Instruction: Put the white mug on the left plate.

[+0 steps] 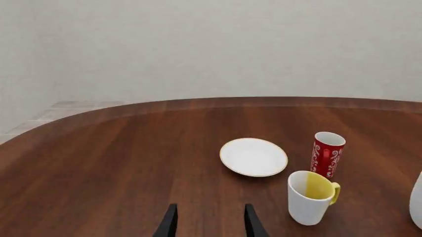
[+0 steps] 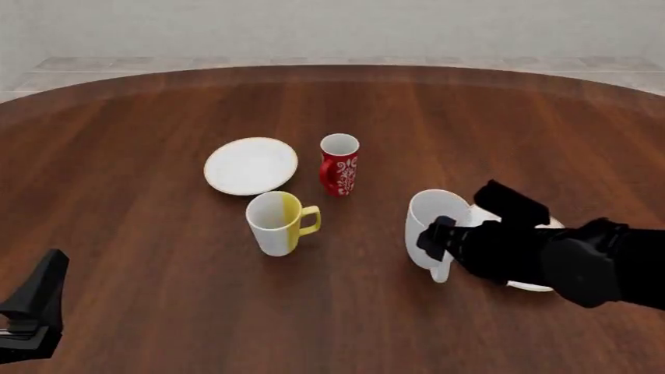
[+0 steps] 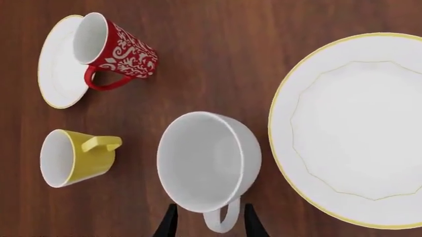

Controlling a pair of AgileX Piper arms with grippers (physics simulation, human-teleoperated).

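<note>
The left gripper (image 2: 31, 312) sits low at the near left edge of the front view, above bare wood, touching nothing; its wrist camera shows two dark fingertips (image 1: 170, 224) parted with a clear gap and nothing between them. Rightward, the left plate (image 2: 251, 165) lies flat on the brown wooden table (image 2: 135, 234), empty; just beside it stands the red patterned mug (image 2: 340, 164), upright; nearer the camera stands the white-and-yellow mug (image 2: 279, 223), upright, handle to the right. Further right, the white mug (image 2: 434, 226) stands upright on the table, well apart from the left plate, just beside the larger plate (image 2: 543, 287); its handle points towards the camera. The right gripper (image 3: 207, 222) hovers at that handle, its fingers on either side of the handle; whether they press it, I cannot tell. Behind the round table, a pale plain wall (image 2: 332, 27).
</note>
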